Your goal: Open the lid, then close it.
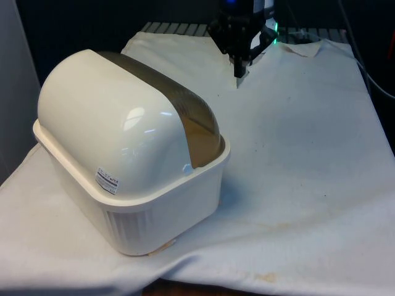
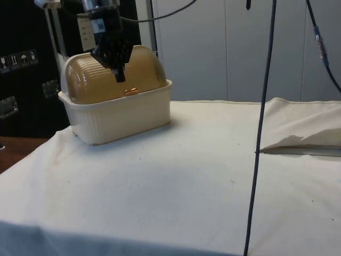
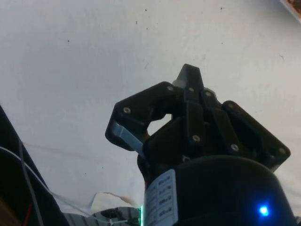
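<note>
fingers (image 1: 239, 72) pressed together, empty, above the cloth (image 1: 308, 154); one bread box (image 1: 133, 154), lid (image 2: 114, 74) down.

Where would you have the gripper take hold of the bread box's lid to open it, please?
Probably at the small orange handle low on the brown roll-top lid, coming from the side view's front: the curved lid offers no other grip. The gripper is shut.

The bread box (image 1: 133, 166) looks like cream plastic: its domed back is smooth and glossy with bright reflections, while its lower tub has fine vertical ribbing. A paper-like sticker (image 1: 109, 181) sits on the dome. The lid (image 2: 114, 80) is translucent brownish plastic, ribbed across its curve. The tablecloth (image 1: 296, 160) is matt white cloth, creased and lightly speckled. The gripper (image 3: 188, 77) is matt black plastic with small metal screws.
</note>
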Controlling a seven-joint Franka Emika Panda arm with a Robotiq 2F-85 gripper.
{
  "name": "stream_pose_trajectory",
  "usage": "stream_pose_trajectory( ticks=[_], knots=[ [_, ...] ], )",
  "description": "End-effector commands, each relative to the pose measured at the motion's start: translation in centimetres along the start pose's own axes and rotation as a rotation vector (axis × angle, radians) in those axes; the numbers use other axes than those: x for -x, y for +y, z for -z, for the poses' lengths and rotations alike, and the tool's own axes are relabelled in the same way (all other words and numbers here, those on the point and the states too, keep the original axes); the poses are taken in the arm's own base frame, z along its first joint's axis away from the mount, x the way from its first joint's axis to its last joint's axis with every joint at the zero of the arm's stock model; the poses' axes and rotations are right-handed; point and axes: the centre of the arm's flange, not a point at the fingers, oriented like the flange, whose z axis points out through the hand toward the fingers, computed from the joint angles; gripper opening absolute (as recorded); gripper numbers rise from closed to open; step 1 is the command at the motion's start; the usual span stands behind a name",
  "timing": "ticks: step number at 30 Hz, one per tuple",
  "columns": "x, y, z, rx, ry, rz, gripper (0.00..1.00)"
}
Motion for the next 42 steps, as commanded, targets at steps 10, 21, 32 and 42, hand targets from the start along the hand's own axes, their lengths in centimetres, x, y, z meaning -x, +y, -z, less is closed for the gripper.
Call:
stream_pose_trajectory(
  ticks=[10,21,32,42],
  knots=[
    [0.06,-0.12,0.03,-0.006,-0.002,0.089,0.00],
    [0.02,-0.07,0.05,-0.007,0.000,0.179,0.00],
    [-0.03,-0.04,-0.03,-0.011,0.002,0.273,0.00],
    [-0.07,-0.34,-0.39,-0.018,0.007,0.349,0.00]
  ],
)
